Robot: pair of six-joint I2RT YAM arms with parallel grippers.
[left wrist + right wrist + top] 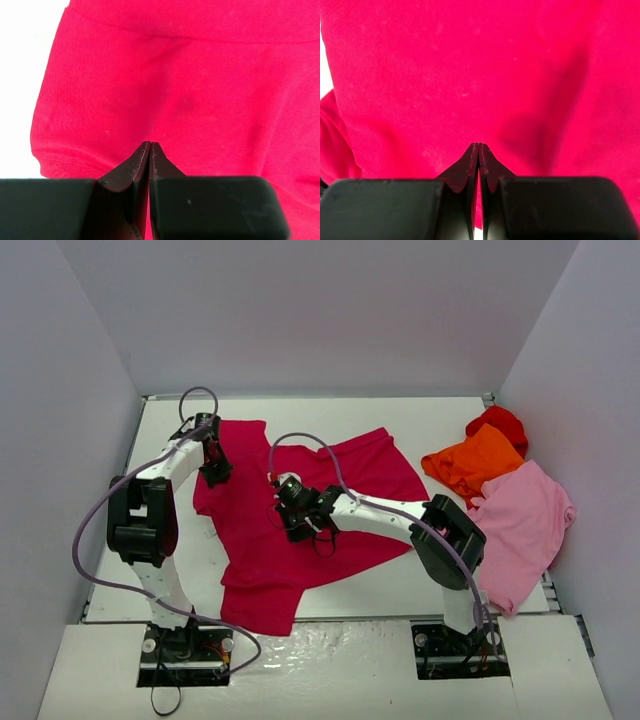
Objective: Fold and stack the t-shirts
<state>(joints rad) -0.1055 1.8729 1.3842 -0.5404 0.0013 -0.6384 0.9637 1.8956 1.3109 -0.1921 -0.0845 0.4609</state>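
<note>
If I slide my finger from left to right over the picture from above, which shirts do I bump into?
First the crimson t-shirt → orange t-shirt → light pink t-shirt. The bright red t-shirt overlaps the last two, so its place is unclear.

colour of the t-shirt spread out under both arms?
Crimson-magenta, a plain soft cloth t-shirt; the top external view shows it best.

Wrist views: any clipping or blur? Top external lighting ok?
Left wrist: table clipped to pure white at left; crimson t-shirt in focus. Right wrist: t-shirt fills frame, dark fingers lose detail. Top external: even light, soft shadows, some glare at the front between the arm bases.
</note>
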